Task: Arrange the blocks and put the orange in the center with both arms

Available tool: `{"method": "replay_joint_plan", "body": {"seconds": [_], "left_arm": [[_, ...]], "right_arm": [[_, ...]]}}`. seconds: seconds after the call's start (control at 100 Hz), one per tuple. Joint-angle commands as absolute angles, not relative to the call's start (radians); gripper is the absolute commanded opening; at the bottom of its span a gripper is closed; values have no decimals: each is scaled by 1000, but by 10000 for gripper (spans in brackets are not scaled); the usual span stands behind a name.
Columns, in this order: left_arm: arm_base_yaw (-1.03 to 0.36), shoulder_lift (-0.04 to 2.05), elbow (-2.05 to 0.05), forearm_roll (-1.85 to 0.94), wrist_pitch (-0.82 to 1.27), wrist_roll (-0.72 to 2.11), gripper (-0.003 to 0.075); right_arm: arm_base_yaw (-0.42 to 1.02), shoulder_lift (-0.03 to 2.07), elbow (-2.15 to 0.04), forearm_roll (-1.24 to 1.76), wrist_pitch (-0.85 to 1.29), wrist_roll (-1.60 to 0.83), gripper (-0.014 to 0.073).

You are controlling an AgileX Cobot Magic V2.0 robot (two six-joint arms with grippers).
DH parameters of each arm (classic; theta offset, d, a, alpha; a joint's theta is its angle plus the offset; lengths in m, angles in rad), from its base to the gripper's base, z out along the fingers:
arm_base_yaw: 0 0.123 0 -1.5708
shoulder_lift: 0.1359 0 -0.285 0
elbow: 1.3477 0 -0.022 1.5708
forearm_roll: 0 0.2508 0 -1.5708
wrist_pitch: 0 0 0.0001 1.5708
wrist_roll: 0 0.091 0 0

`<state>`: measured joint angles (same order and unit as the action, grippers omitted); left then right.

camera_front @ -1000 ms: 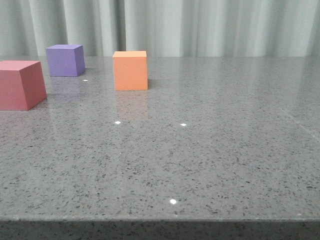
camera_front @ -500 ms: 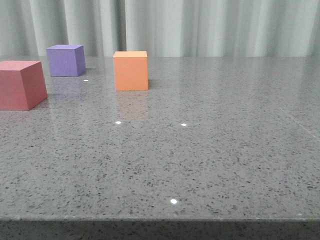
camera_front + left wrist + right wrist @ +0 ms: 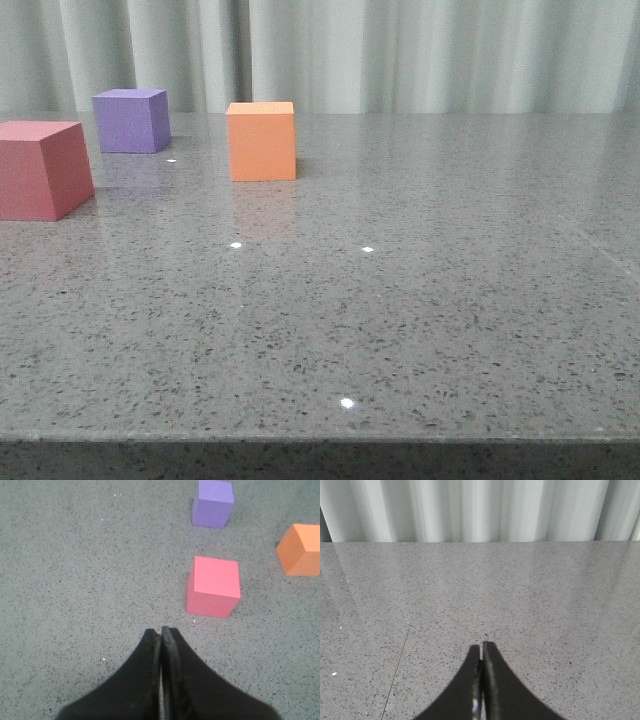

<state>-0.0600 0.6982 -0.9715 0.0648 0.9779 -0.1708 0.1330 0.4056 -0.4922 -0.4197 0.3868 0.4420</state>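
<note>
In the front view the orange cube (image 3: 261,140) stands on the grey table, the purple cube (image 3: 131,120) behind it to the left, and the pinkish-red cube (image 3: 42,169) at the left edge. Neither gripper shows in that view. In the left wrist view my left gripper (image 3: 161,630) is shut and empty above the table, a short way from the pinkish-red cube (image 3: 213,586); the purple cube (image 3: 213,503) and the orange cube (image 3: 301,549) lie beyond it. In the right wrist view my right gripper (image 3: 481,645) is shut and empty over bare table; no cube shows there.
The speckled grey table (image 3: 400,300) runs to a pale curtain (image 3: 400,50) at the back. The table's front edge (image 3: 320,438) shows at the bottom of the front view. A thin seam (image 3: 395,675) crosses the table in the right wrist view.
</note>
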Motion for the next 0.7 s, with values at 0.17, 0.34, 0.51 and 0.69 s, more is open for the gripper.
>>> {"method": "replay_joint_plan", "body": {"seconds": [0.17, 0.34, 0.51, 0.69], "left_arm": [[-66, 711, -1007, 41, 923, -177, 291], [-66, 711, -1007, 38, 923, -177, 713], [-66, 719, -1009, -35, 905, -177, 634], [-99, 816, -1056, -101, 891, -177, 627]], "right_arm": [[126, 410, -520, -447, 322, 436, -68], [126, 410, -520, -447, 322, 436, -68], [126, 410, -520, -447, 322, 436, -68], [126, 410, -520, -447, 322, 436, -68]]}}
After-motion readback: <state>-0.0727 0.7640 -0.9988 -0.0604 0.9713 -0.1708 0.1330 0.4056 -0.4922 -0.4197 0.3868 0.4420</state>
